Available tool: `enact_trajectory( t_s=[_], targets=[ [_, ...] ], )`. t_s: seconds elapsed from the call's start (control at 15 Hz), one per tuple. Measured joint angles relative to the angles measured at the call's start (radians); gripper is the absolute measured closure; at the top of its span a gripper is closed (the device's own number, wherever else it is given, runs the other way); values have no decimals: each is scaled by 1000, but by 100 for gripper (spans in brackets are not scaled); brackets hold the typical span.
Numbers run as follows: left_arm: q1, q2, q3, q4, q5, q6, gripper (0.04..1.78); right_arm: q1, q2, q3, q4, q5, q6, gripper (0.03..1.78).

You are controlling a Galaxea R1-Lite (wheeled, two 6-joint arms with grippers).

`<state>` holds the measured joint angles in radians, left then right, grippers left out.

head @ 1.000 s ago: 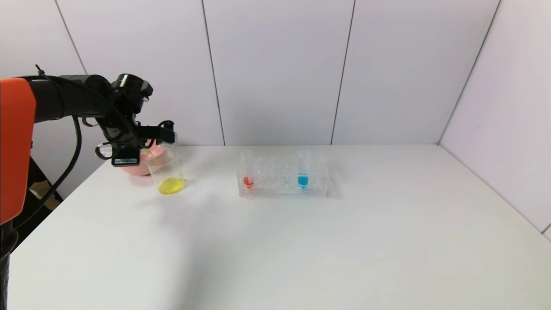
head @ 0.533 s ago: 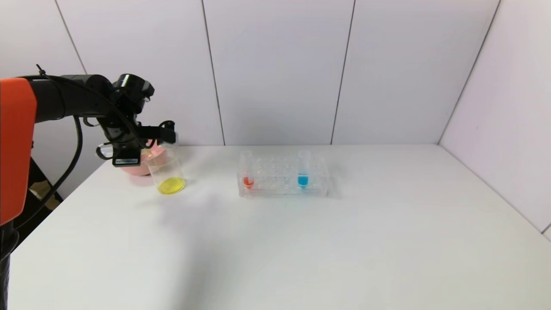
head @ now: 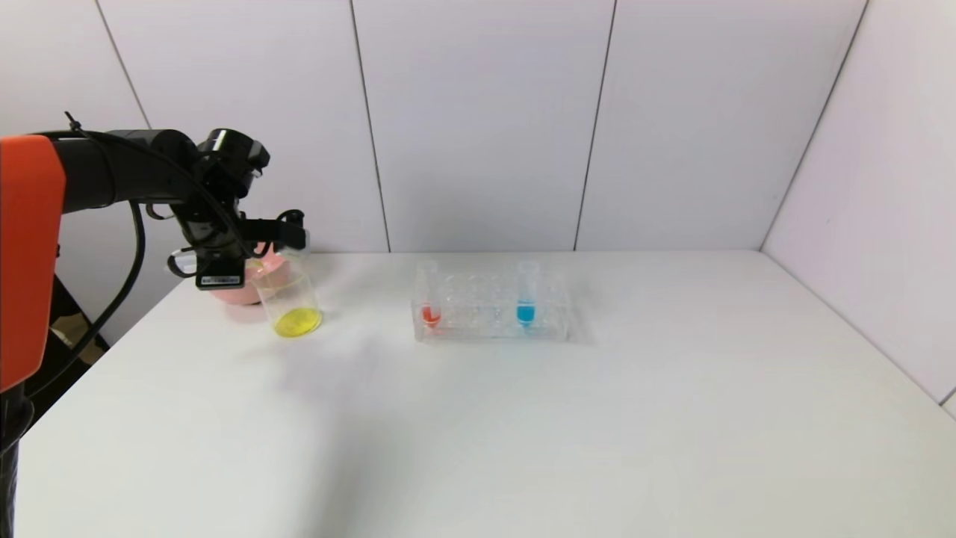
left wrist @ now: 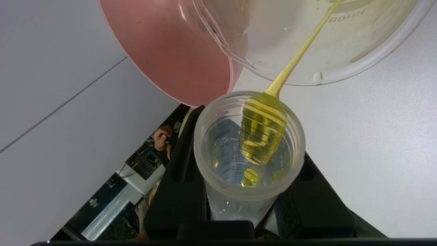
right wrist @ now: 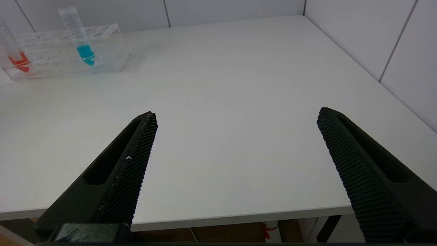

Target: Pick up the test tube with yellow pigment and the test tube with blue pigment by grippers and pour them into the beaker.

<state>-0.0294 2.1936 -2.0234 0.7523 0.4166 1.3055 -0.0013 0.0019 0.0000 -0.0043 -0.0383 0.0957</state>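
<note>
**Yellow pour under way, blue tube waiting**

The left pincer (head: pixel 287 237) hangs over the beaker (head: pixel 293 302) at the far left of the table (head: pixel 523 418), pinching the yellow tube (left wrist: pixel 249 153) and holding it tipped mouth-down. The left wrist view shows a thin yellow stream (left wrist: pixel 300 56) leaving the tube's lip and running into the beaker, where a yellow pool already covers the bottom. Some liquid is left in the tube, so the first of the 2 pours looks close to done but not finished.

The blue tube (head: pixel 526 295) stands upright in the clear rack (head: pixel 493 306) near the table's middle, to the right of the beaker and well apart from it. The right pincer (right wrist: pixel 235 160) sits low at the near right edge of the table, spread wide and holding nothing.

The next move probably calls for keeping the tilt until the stream stops, then setting the yellow tube aside and having a pincer lift the blue tube straight up out of its hole.

A pink bowl (head: pixel 243 288) stands just behind the beaker, touching or nearly so, and crowds the pouring spot. A red-orange tube (head: pixel 429 295) stands at the rack's left end, between the beaker and the blue tube; a reach from the left would have to pass it.
</note>
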Motion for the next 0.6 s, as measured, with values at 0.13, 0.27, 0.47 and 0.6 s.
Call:
enact_trajectory(
  t_s=[0.13,0.27,0.47,0.6],
  targets=[
    [-3,0,0,0,12,-1,128,0,0,0,0,0,0,10],
    [-4,1,0,0,13,-1,128,0,0,0,0,0,0,10],
    [-6,2,0,4,15,-8,128,0,0,0,0,0,0,10],
    [-7,3,0,4,18,-9,128,0,0,0,0,0,0,10]
  ],
)
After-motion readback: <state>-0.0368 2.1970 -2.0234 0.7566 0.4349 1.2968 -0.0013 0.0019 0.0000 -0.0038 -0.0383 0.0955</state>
